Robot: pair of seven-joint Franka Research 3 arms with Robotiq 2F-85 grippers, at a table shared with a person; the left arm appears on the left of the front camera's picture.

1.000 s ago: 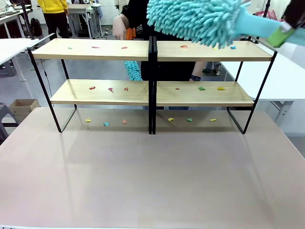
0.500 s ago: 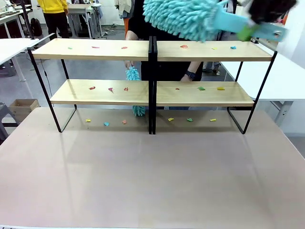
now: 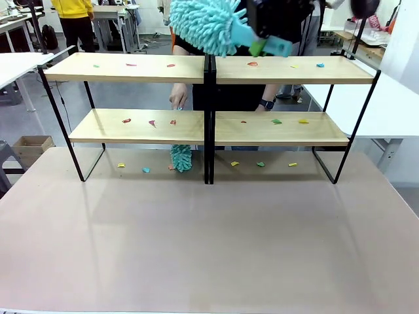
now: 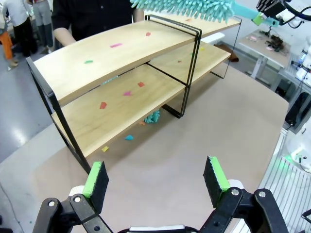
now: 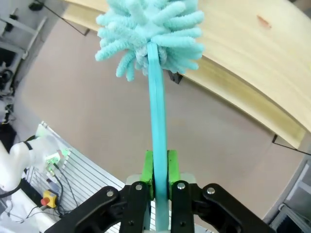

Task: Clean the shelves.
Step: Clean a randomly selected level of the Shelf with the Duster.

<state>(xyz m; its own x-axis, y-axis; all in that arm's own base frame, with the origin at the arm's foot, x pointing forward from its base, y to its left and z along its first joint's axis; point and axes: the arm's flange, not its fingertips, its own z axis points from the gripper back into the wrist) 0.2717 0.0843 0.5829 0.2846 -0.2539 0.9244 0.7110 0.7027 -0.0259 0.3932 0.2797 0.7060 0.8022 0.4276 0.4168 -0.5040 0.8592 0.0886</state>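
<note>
The shelves [image 3: 131,69] stand across the far half of the table, their light boards dotted with small coloured scraps [image 3: 253,64]. My right gripper [image 3: 260,46] hovers above the top boards near the middle post, shut on the handle of a fluffy teal duster [image 3: 203,25]. In the right wrist view the duster [image 5: 150,34] sticks straight out from the gripper [image 5: 158,170] over the shelf board [image 5: 252,58]. My left gripper [image 4: 155,177] is open and holds nothing, facing the shelves [image 4: 121,51] from the table's near left. A person's hand [image 3: 178,99] behind the shelves holds a smaller teal duster [image 3: 181,157] down at table level.
More scraps [image 3: 146,170] lie on the beige table [image 3: 209,248] under the lower boards. White tables flank the scene at left [image 3: 16,65] and right [image 3: 393,104]. A cardboard box [image 3: 33,145] sits on the floor at left.
My right gripper has carried the big duster leftward above the top boards, from the right end to the middle. The person's small duster has dropped from behind the top shelf to the table.
</note>
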